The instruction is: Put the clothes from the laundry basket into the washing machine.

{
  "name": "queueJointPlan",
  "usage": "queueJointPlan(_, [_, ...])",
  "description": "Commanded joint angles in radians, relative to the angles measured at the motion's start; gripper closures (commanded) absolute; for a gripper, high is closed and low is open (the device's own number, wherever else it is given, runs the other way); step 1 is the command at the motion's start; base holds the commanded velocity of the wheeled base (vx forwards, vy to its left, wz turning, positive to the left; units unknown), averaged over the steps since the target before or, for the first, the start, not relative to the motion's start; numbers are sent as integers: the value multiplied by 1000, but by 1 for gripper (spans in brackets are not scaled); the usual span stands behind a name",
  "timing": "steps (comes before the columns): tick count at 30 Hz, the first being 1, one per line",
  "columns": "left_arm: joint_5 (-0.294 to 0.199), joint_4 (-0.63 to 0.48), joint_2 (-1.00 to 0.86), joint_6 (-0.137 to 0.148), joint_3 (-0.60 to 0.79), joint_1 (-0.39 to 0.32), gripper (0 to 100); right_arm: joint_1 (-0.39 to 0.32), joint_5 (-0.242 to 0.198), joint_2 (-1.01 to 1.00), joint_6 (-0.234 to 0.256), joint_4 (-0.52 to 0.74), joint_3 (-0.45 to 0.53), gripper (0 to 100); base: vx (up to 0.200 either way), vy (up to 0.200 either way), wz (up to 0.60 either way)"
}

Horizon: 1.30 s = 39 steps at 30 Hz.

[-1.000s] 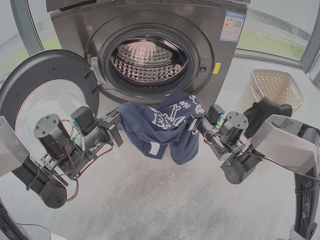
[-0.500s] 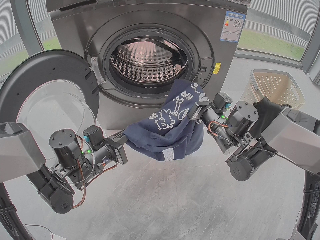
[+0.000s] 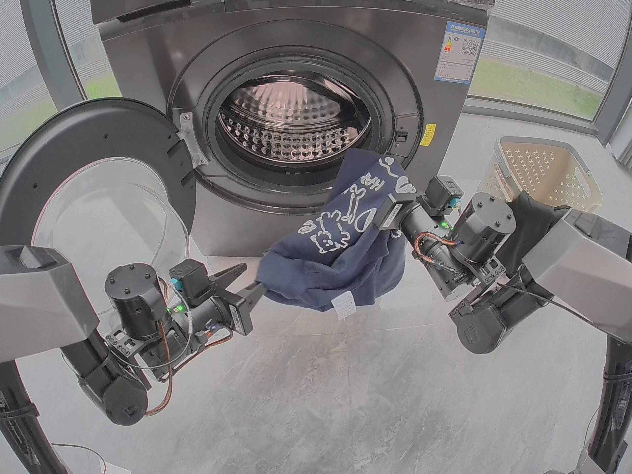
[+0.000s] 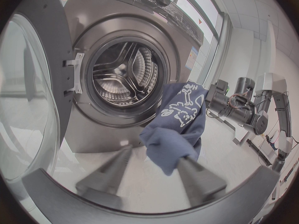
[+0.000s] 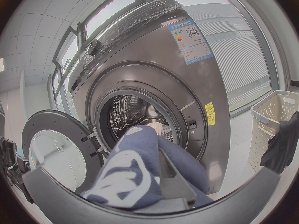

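**Navy T-shirt (image 3: 342, 251) hangs at the drum's lip, right claw (image 3: 386, 213) nearest the opening**

A glass-walled room with tall windows (image 3: 546, 67) and a pale marbled floor (image 3: 329, 390) frames the grey front-loading washing machine (image 3: 283, 34). Its round door (image 3: 85, 159) is swung wide to the robot's left, and no clothing is visible in the steel drum (image 3: 293, 123). To the machine's right a cream laundry basket (image 3: 550, 166) stands on the floor, with a black garment (image 3: 530, 222) draped over its near rim.

The navy T-shirt, printed in white, hangs in the air just in front of the machine, by the lower right of the port and not yet inside it. Its long axis slopes from the high end beside the port down to a low end towards the robot's left. The right claw is pinched on the high end, with cloth bunched over its fingers. The left claw (image 3: 245, 283) sits lower with its jaws spread and grips nothing; one fingertip is at the drooping corner.

The drum lies up and to the left of the right claw, so the feed-in seems to fall to that arm. The sagging lower fold looks likely to catch on the door ring unless it is lifted clear.
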<state>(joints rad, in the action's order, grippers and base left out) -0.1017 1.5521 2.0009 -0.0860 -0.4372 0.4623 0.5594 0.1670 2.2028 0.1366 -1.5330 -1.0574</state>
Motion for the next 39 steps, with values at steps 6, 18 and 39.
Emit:
queueJointPlan(6, [-9, -1, 38, 6, 77, 4, 0, -10, 0, -5, 0, 2, -9, 100, 0, 0, 0])
queueJointPlan(18, [-119, 0, 116, 149, 262, 24, 0, -18, 28, -2, 14, 5, -16, 100, 0, 0, 0])
queueJointPlan(39, [-102, 0, 65, 91, -86, 90, 0, 90, 28, 35, 20, 5, -9, 100, 0, 0, 0])
